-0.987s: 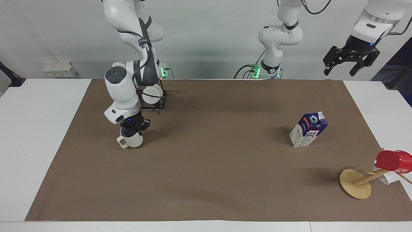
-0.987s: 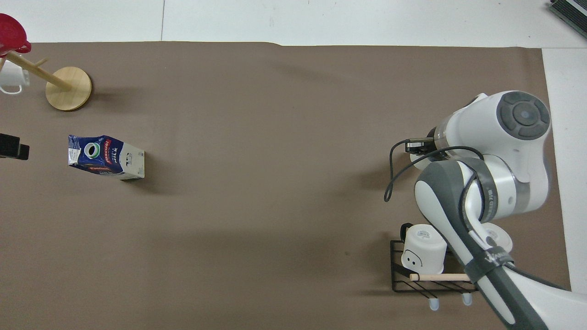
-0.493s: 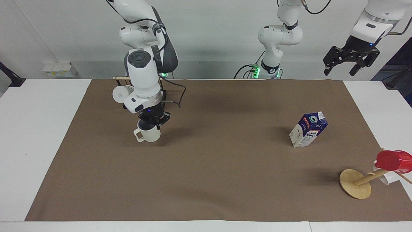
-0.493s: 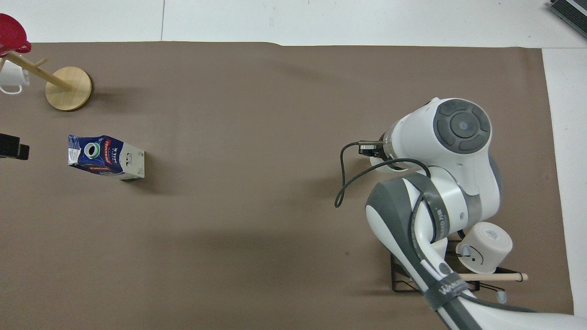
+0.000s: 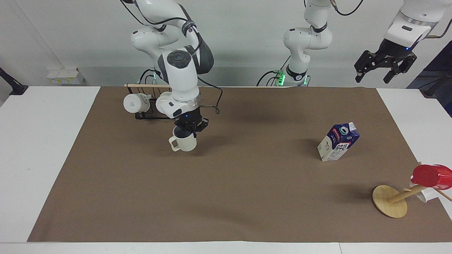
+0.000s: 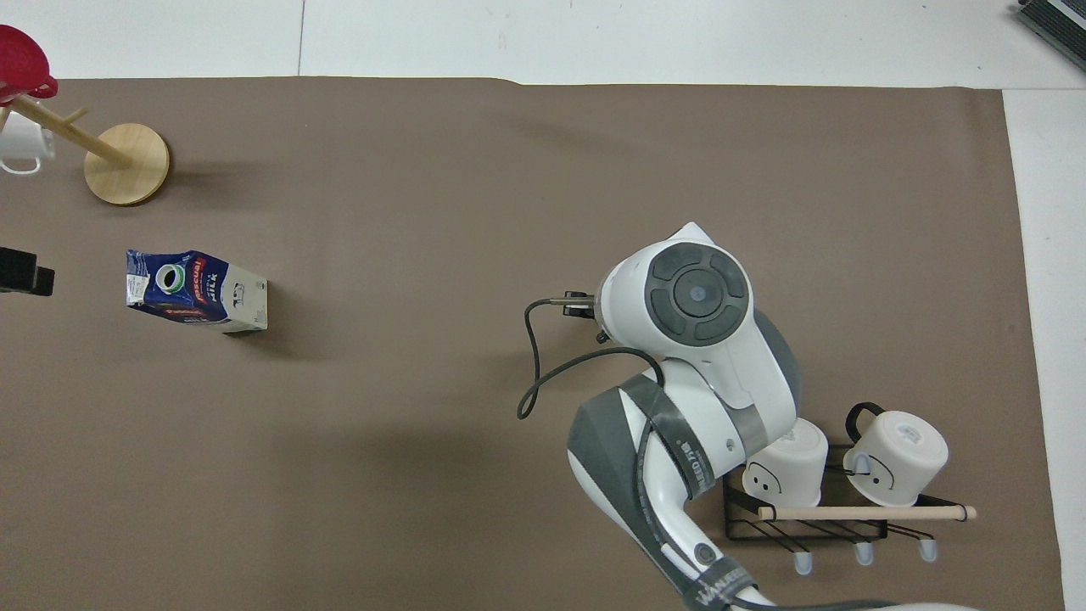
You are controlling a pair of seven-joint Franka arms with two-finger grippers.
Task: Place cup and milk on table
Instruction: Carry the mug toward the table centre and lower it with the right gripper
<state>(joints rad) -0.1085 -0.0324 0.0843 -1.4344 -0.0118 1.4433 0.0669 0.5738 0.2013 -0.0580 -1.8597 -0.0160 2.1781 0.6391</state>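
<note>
The cream cup (image 5: pixel 185 143) hangs upright just over the brown mat of the table (image 5: pixel 247 197), handle toward the right arm's end. My right gripper (image 5: pixel 190 128) is shut on its rim from above; in the overhead view the right arm hides the cup. The milk (image 5: pixel 338 141) (image 6: pixel 197 289), blue above and white below, stands on the mat toward the left arm's end. My left gripper (image 5: pixel 384 70) waits open and raised over that end, holding nothing; only its tip (image 6: pixel 21 271) shows from overhead.
A black wire rack (image 5: pixel 143 114) (image 6: pixel 814 522) with two white mugs (image 6: pixel 785 467) stands near the right arm's base. A wooden mug tree (image 5: pixel 390 201) (image 6: pixel 127 163) leans at the left arm's end, carrying a red cup (image 5: pixel 430 176).
My right arm has carried the cup sideways from the rack's end toward the middle of the mat. The left arm and the milk have not moved.
</note>
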